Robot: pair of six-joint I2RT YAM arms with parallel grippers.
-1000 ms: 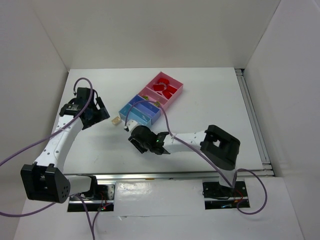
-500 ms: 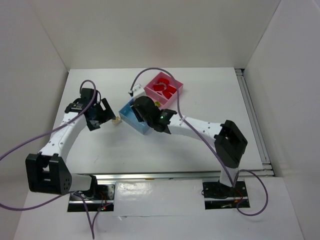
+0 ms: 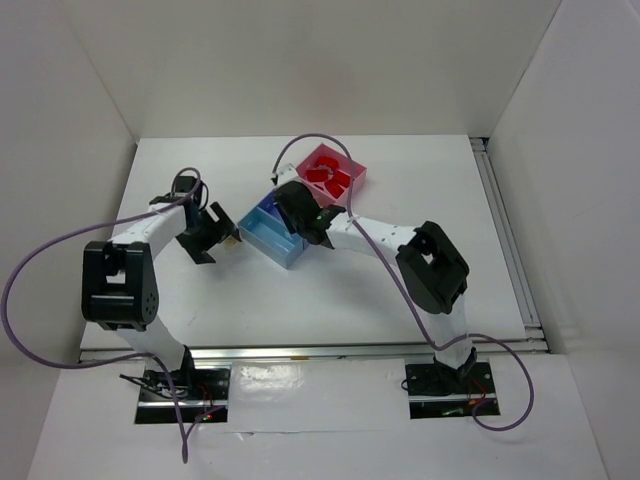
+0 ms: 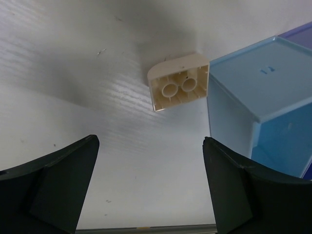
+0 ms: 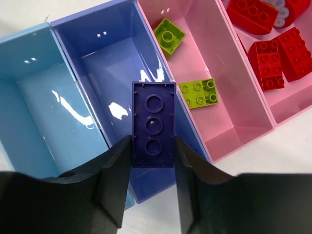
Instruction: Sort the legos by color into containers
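My right gripper (image 5: 152,163) is shut on the dark purple-blue lego (image 5: 153,124) and holds it above the darker blue tray (image 5: 112,63) of the four joined containers (image 3: 262,232). Two lime-green legos (image 5: 197,92) lie in the pink tray (image 5: 234,112) beside it. Several red legos (image 5: 270,53) lie in the far pink tray, also seen from above (image 3: 328,177). The light blue end tray (image 5: 44,107) holds nothing. My left gripper (image 4: 148,185) is open over the table, with the tan lego (image 4: 179,87) lying underside up just ahead, beside the light blue tray's corner (image 4: 253,87).
White walls enclose the white table (image 3: 400,170) on three sides. A metal rail (image 3: 508,240) runs along the right edge. Purple cables loop from both arms.
My right gripper has carried the purple-blue lego from the table in front of the trays up over the blue tray. My left gripper has moved toward the tan lego.
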